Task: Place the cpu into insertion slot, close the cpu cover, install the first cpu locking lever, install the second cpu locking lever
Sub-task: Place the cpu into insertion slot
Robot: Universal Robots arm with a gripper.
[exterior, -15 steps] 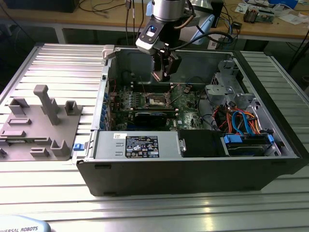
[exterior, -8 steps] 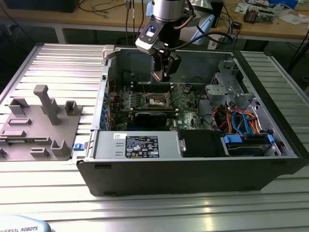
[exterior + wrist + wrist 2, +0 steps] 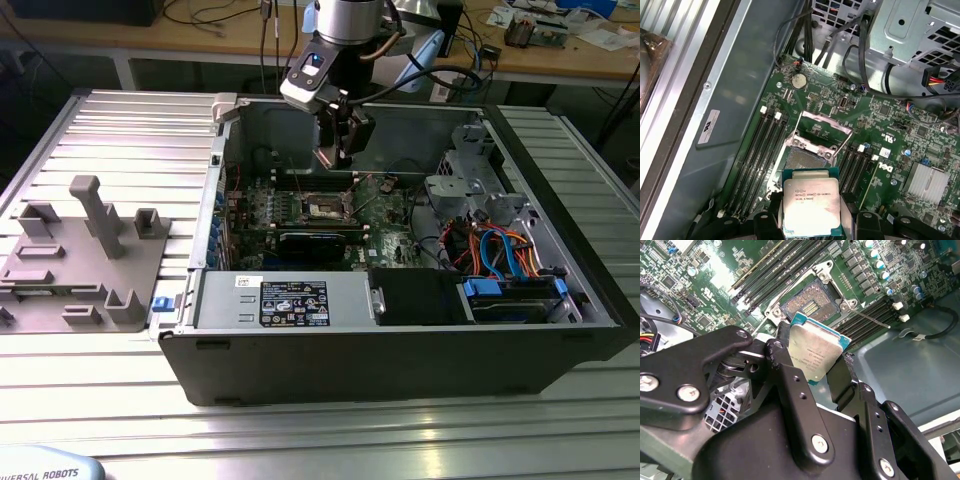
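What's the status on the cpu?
Gripper shut on cpu. Cpu near slot, not seated. Cover raised, slot open. Nothing seen blocking.

Robotics lab: open PC case on slotted aluminium table, cable-strewn workbench behind.

You're looking across a ribbed, silver metal tabletop that runs from the near edge to the far side of the scene. Light glares off its near strip. Beyond the far side stands a wooden workbench on pale legs, strewn with dark cables. At the exterior view's right, the workbench holds papers and small parts. The space beneath it is dark.
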